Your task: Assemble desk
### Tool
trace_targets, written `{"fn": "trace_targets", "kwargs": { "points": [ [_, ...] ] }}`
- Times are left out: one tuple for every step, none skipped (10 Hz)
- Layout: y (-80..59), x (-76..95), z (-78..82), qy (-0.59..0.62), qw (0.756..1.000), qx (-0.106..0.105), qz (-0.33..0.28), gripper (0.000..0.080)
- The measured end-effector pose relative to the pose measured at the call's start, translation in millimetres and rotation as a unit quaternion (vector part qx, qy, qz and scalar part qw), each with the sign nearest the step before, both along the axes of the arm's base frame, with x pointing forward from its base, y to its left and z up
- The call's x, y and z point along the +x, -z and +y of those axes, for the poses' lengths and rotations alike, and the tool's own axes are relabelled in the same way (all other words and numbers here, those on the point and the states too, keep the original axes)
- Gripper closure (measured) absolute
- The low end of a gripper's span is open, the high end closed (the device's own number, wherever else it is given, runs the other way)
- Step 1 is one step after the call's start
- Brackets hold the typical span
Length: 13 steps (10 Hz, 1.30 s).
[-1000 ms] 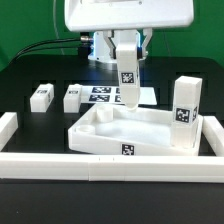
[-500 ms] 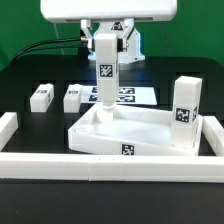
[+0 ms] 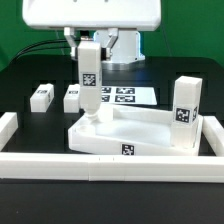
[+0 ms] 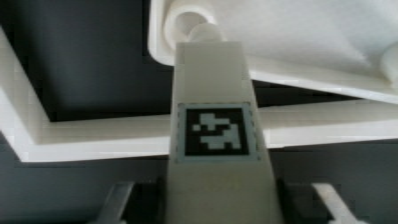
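Exterior view: black table (image 3: 40,125), perhaps green backdrop (image 3: 10,30)

No letters, numbers or brand names legible anywhere. Only black-and-white square tags, coded patterns rather than words: one on the front rim of the desk slab (image 3: 104,144), one on the raised leg (image 3: 89,80) over its left corner, two on the standing leg (image 3: 184,113) at the exterior view's right, two on the left lying leg, one on the other, several on the marker board (image 3: 121,96).
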<state>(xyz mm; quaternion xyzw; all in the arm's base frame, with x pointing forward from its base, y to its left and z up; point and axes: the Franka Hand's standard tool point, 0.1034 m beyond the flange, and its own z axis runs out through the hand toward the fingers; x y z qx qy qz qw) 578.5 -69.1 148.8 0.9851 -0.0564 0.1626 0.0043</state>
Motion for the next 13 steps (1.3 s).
{"fn": "trace_targets", "kwargs": {
  "points": [
    [-1.5,-0.6,0.4,0.016,1.000,0.015,0.015,0.0512],
    [-4.4,3.3,1.4,0.013,1.000,0.011,0.004,0.0512],
    [-2.8,3.0,-0.4,0.012,1.000,0.005,-0.008,0.0512],
    [-1.5,2.0,-0.4,0.012,1.000,0.005,-0.006,0.0512],
    [-3.1,4.9,-4.4,0.011,0.999,-0.005,-0.029,0.0512],
    [-0.2,2.4,-12.6,0.015,0.997,-0.024,-0.065,0.0512],
    [6.1,-3.4,-11.9,0.015,0.997,-0.027,-0.066,0.0512],
    [8.2,-4.9,-10.7,0.015,0.998,-0.025,-0.059,0.0512],
    [10.3,-6.9,-8.6,0.019,0.998,-0.022,-0.058,0.0512],
    [13.2,-9.8,-3.2,0.026,0.998,-0.016,-0.055,0.0512],
    [13.4,-9.1,1.2,0.033,0.998,-0.011,-0.056,0.0512],
    [14.3,-5.3,7.6,0.027,0.998,-0.012,-0.057,0.0512],
    [15.5,-5.7,7.5,0.025,0.998,-0.012,-0.055,0.0512]
  ]
}}
